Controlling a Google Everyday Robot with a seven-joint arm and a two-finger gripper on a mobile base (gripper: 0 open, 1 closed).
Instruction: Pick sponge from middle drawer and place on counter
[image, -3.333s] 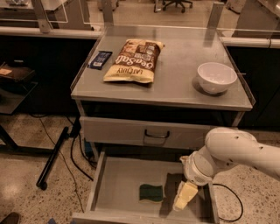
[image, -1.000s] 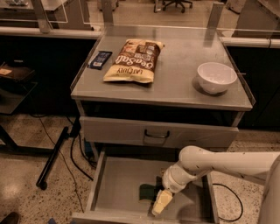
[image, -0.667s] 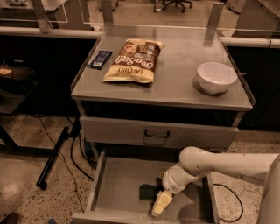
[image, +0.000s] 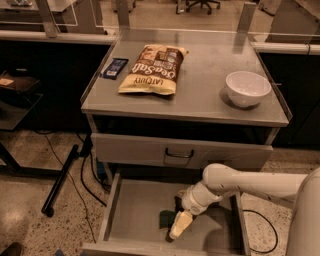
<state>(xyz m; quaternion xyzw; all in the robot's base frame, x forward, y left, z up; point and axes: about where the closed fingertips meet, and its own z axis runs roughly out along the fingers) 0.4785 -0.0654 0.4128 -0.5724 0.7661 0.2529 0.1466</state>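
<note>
Where the middle drawer (image: 129, 211) stands pulled out at the bottom of the cart, we see the sponge (image: 165, 218) lying flat on its grey floor, toward the front and a little right of centre. The gripper (image: 176, 231) is down inside this drawer, right at the sponge's right edge and partly covering it. It is open, not gripping the sponge. Its white arm (image: 250, 182) reaches in from the right. Above sits a closed drawer front (image: 135, 149) with a dark handle (image: 179, 154). On the counter (image: 207, 97) lie a chip bag (image: 152, 70) and, just left of it, a dark blue packet (image: 114, 68). A white bowl (image: 247, 87) stands upright well to the right.
</note>
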